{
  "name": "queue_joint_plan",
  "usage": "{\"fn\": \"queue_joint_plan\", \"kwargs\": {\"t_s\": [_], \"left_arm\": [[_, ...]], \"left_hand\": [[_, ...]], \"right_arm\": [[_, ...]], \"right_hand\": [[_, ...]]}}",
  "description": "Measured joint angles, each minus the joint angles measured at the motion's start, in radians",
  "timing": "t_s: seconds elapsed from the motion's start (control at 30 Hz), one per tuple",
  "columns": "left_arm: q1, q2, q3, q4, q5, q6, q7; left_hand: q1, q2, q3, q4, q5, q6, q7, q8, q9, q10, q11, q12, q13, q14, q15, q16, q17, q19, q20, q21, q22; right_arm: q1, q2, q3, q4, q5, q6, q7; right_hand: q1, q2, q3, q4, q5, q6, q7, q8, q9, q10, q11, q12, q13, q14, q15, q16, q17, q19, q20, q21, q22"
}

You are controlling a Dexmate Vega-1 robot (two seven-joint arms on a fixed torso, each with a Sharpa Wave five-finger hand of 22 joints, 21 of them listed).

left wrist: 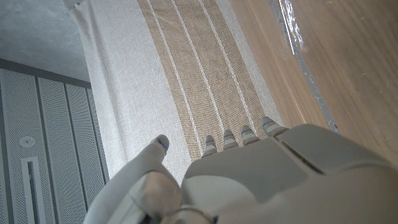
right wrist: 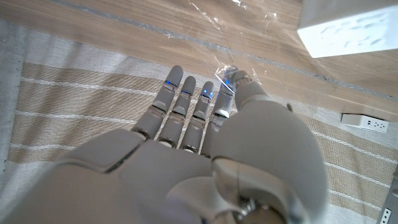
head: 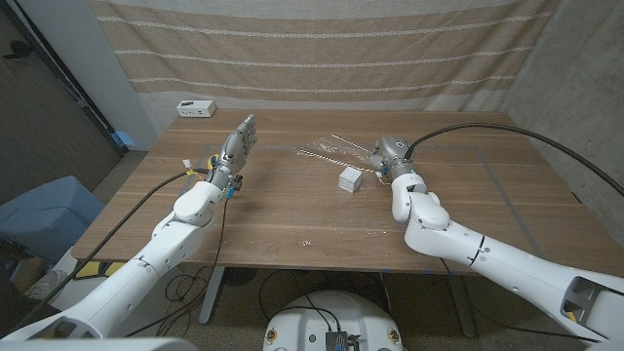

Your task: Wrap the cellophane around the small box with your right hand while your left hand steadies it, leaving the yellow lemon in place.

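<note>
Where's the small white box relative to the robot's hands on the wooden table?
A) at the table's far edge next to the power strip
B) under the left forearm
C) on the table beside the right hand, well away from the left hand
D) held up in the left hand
C: the small white box sits on the wooden table just beside the right hand, with the left hand raised well off to the other side.

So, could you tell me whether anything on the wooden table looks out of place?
Yes: the clear cellophane sheet lies crumpled beside the small white box, not around it. The right hand pinches its edge; the left hand is raised well away. I see no yellow lemon.
</note>
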Motion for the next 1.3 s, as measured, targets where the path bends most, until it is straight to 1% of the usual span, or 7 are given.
{"fn": "queue_joint_plan", "kwargs": {"t_s": [0.1,0.5,0.6,0.83,0.93,1.23,1.3], "left_arm": [[0.001,0.000,0.000,-0.001,0.000,-0.002,-0.001],[0.003,0.002,-0.001,-0.003,-0.001,-0.006,-0.011],[-0.003,0.002,0.001,0.001,-0.001,-0.008,-0.020],[-0.017,0.001,0.009,0.014,-0.001,-0.009,-0.034],[-0.021,0.001,0.011,0.017,-0.001,-0.009,-0.038],[-0.030,-0.001,0.016,0.023,-0.001,-0.008,-0.045],[-0.032,-0.001,0.016,0.024,-0.001,-0.007,-0.045]], "left_hand": [[0.000,0.000,0.000,0.000,0.000,0.000,0.000,0.000,0.000,0.000,0.000,0.000,0.000,0.000,0.000,0.000,0.000,0.000,0.000,0.000,0.000],[0.000,0.000,0.000,0.000,0.000,0.004,0.004,0.000,0.000,0.000,0.000,0.000,0.000,0.000,0.000,0.000,0.000,0.000,0.000,0.000,0.000],[0.004,0.001,0.000,0.000,0.000,0.009,0.009,0.000,0.000,0.000,0.000,0.000,0.000,0.000,0.000,0.000,0.000,0.000,0.000,0.000,0.000],[0.007,0.001,0.000,0.000,0.000,0.009,0.009,0.000,0.000,-0.002,0.009,0.000,0.000,0.000,0.000,0.000,0.000,0.000,0.000,0.000,-0.001],[0.007,0.001,0.000,0.000,0.000,0.015,0.015,0.000,0.000,-0.002,0.009,0.000,0.000,0.000,0.000,0.000,0.000,0.000,0.000,0.000,-0.002],[0.007,0.001,0.000,0.000,0.000,0.015,0.014,0.000,0.000,-0.002,0.009,0.000,0.000,0.000,0.000,0.000,0.000,0.000,0.000,0.000,-0.002],[0.007,0.001,0.000,0.000,0.000,0.015,0.014,0.000,0.000,-0.002,0.009,0.000,0.000,0.000,0.000,0.000,0.000,0.000,0.000,0.000,-0.002]], "right_arm": [[-0.008,-0.007,-0.003,-0.021,-0.021,-0.005,0.014],[-0.046,-0.033,-0.015,-0.093,-0.107,-0.019,0.083],[-0.059,-0.035,-0.016,-0.108,-0.135,-0.019,0.100],[-0.086,-0.036,-0.014,-0.136,-0.186,-0.016,0.128],[-0.094,-0.036,-0.010,-0.143,-0.199,-0.011,0.137],[-0.126,-0.030,0.006,-0.160,-0.241,0.015,0.183],[-0.130,-0.028,0.009,-0.161,-0.246,0.021,0.194]], "right_hand": [[0.000,0.000,0.004,0.004,0.000,0.000,0.000,0.000,0.000,0.000,0.000,0.000,0.000,0.000,0.000,-0.002,0.000,0.000,0.000,0.000,0.000],[0.000,0.000,0.012,0.003,-0.008,0.000,0.000,0.004,0.000,0.000,0.000,-0.004,0.000,0.005,0.005,-0.002,0.000,0.000,0.000,0.000,0.000],[0.000,0.000,0.012,0.004,-0.015,0.000,0.000,0.004,0.000,0.005,-0.005,-0.007,0.000,0.005,0.005,-0.002,0.000,-0.004,0.004,0.000,0.000],[0.000,0.000,0.012,0.004,-0.015,0.000,0.000,0.004,0.000,0.009,-0.002,-0.007,0.000,0.011,0.000,-0.006,0.002,-0.005,0.005,0.005,0.000],[0.000,0.000,0.020,0.003,-0.016,0.000,0.000,0.004,0.000,0.009,-0.002,-0.011,0.000,0.011,0.000,-0.006,0.002,-0.005,0.005,0.005,0.000],[0.000,0.000,0.020,0.003,-0.022,0.000,0.000,0.004,0.000,0.009,-0.002,-0.015,0.000,0.011,0.000,-0.009,0.005,-0.005,0.005,0.005,0.000],[0.000,0.000,0.020,0.003,-0.023,-0.004,0.004,0.004,-0.001,0.009,-0.002,-0.019,0.000,0.011,0.000,-0.010,0.005,-0.011,0.010,0.005,0.000]]}}
